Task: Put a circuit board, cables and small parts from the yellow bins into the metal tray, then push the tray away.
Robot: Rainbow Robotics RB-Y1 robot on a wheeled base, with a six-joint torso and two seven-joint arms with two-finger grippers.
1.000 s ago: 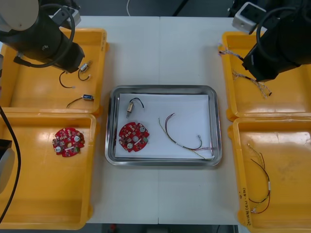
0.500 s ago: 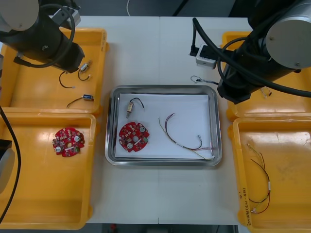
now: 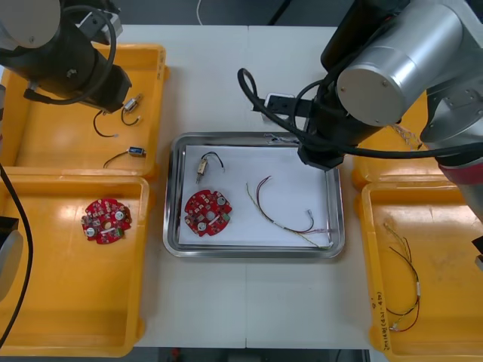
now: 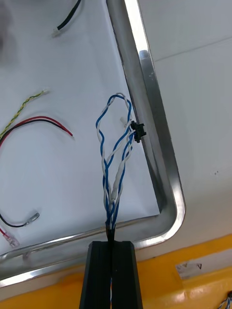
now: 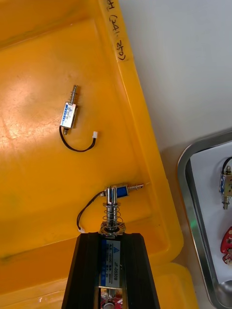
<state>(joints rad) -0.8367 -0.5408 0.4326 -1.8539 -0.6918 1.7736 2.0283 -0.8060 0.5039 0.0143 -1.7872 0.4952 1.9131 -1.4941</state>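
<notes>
Front view, from the left: the left arm hangs over the far-left yellow bin (image 3: 155, 56), at about ten o'clock from the metal tray (image 3: 249, 253). The left jaws are closed on a small metal part (image 5: 112, 227) with a spring, above two loose parts (image 5: 69, 113) lying in that bin. A spare board (image 3: 106, 219) lies in the near-left bin (image 3: 75, 348), at the tray's nine o'clock.

The tray sits mid-desk (image 3: 249, 75) and holds a circuit board (image 3: 207, 212), a short part (image 3: 204, 167) and a thin cable (image 3: 283, 215). The right jaws, at the tray's one o'clock rim, grip a twisted blue and white cable (image 4: 113, 159) by one end. Its loops dangle over the white liner, but its black connector (image 4: 137, 130) sits right at the steel rim.

The step looks like releasing this cable. It would be done best by carrying it toward the tray's centre, lowering it until the loops rest on the liner, and only then opening the jaws, so that nothing hooks the rim or spills onto the desk.

The held part's label seems to read "JF-0530B". Black handwriting (image 5: 116, 29) on the bin's rim includes what looks like "24" in brackets; the rest is illegible.
</notes>
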